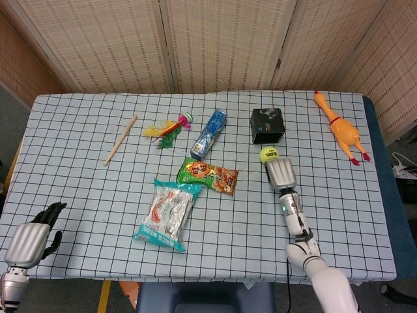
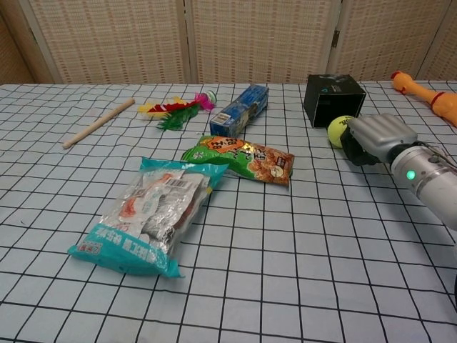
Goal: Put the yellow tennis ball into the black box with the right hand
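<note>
A: Ball position? 
B: Yellow tennis ball (image 1: 268, 154) lies on the checked tablecloth (image 1: 85, 163), just in front of the black box (image 1: 267, 125), not inside it.

A: Right hand (image 1: 280, 173)? 
B: Directly behind the ball, touching it; its fingers do not grip the ball.

A: Left hand (image 1: 29, 238)? 
B: Far from the box, at the table's near corner, fingers loosely apart, holding nothing.

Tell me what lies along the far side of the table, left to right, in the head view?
Wooden stick → colourful feather toy → blue packet → black box → rubber chicken.
</note>
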`<state>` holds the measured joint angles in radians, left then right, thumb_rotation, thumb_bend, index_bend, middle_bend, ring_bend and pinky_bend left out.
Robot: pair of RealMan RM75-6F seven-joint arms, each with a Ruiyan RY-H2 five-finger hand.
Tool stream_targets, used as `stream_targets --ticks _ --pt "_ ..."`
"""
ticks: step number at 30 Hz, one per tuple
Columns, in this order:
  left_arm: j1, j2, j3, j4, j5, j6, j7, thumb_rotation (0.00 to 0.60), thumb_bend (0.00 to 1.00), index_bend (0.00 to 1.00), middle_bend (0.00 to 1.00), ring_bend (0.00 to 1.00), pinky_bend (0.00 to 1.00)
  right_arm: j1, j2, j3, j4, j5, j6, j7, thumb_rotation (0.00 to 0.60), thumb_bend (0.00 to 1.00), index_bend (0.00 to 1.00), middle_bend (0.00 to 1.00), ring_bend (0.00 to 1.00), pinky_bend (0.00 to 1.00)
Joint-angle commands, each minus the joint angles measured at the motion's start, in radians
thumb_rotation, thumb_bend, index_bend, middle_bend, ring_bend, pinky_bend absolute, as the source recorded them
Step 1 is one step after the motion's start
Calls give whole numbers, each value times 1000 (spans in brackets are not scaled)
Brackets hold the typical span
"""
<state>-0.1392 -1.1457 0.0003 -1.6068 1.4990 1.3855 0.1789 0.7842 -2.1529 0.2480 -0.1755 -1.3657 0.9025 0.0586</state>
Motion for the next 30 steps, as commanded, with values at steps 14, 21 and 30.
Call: stream_targets --ticks 14,21,30 --pt "-17 -15 -10 32 -42 -42 -20 600 546 129 117 236 619 65 17 21 58 40 -92 -26 600 949 839 796 727 1000" --pt "-18 -17 -9 34 -39 -37 -16 600 547 129 117 236 618 76 38 20 45 46 -144 48 600 856 572 515 468 727" --pt "-23 -21 -9 40 -52 -54 -13 600 549 128 117 236 618 77 48 -14 44 17 -144 161 600 289 289 266 175 414"
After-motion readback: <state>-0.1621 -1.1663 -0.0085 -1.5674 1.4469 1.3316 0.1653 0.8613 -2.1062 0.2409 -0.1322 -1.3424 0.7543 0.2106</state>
